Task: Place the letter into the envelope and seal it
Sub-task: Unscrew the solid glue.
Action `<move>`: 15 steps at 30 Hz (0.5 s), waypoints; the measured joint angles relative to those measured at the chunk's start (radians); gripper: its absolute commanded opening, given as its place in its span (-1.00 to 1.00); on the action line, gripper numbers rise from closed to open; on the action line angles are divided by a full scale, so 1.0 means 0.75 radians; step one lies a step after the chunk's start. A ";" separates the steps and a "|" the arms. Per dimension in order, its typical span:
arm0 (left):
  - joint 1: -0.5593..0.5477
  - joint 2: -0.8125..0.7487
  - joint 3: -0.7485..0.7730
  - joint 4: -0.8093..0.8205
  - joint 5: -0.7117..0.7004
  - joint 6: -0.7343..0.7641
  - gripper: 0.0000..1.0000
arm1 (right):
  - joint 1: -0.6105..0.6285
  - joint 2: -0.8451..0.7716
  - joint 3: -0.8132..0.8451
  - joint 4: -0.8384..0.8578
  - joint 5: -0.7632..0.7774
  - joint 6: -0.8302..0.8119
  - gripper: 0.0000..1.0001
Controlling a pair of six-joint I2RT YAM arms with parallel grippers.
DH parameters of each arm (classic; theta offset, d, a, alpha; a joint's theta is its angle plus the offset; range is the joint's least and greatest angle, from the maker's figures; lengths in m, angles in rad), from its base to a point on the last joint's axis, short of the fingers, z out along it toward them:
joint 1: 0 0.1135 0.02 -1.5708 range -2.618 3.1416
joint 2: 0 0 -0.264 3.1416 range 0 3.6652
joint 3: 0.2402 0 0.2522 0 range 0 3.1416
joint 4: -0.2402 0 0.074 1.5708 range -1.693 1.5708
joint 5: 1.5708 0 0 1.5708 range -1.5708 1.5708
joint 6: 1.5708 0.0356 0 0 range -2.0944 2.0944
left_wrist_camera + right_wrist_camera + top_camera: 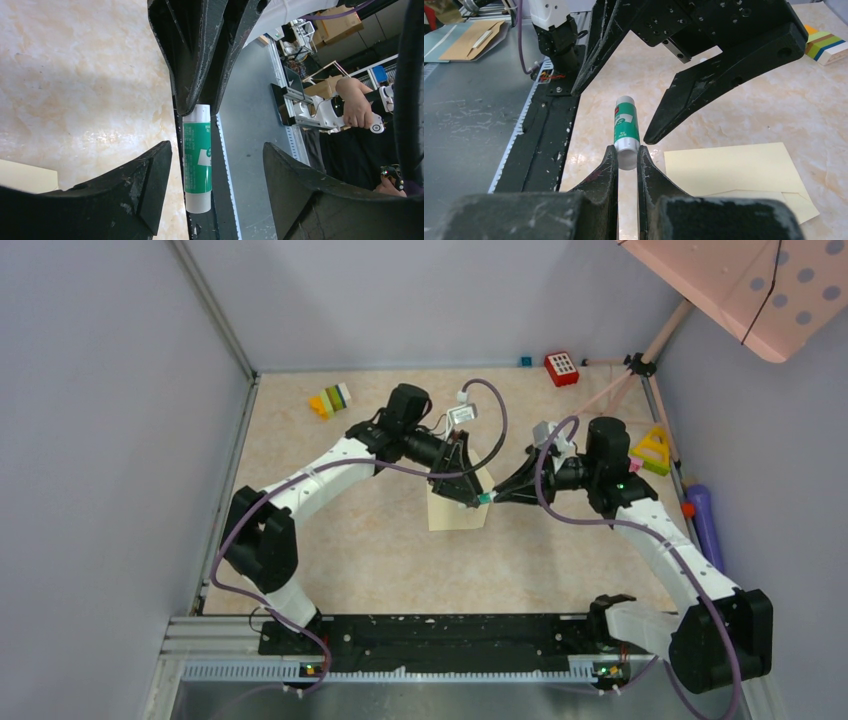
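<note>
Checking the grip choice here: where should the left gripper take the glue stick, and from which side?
Take the glue stick by its free green barrel and white end, which stick out past the right gripper pinching the other end. The left gripper should probably come end-on from opposite, open jaws straddling the round barrel.

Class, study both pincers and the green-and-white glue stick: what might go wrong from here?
1. The right pincer pinches only the very end of the green-and-white plastic glue stick, so it may slip or swivel.
2. The open left pincer straddles it off-centre and may knock it loose near the pale yellow-cream paper envelope.
</note>
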 measured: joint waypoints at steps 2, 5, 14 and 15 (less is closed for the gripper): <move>-0.001 0.000 -0.001 -0.008 0.003 0.008 0.36 | 0.000 0.000 0.000 -0.002 0.002 -0.007 -1.00; -0.001 0.000 -0.001 -0.031 0.000 0.034 0.19 | 0.000 0.000 0.000 -0.003 0.003 -0.012 -1.00; -0.010 0.000 -0.001 -0.123 -0.030 0.119 -0.01 | 0.000 0.000 0.000 -0.006 0.007 -0.023 -1.00; -0.012 0.000 -0.001 -0.131 -0.035 0.126 -0.03 | 0.001 0.000 0.000 -0.007 0.007 -0.023 -1.00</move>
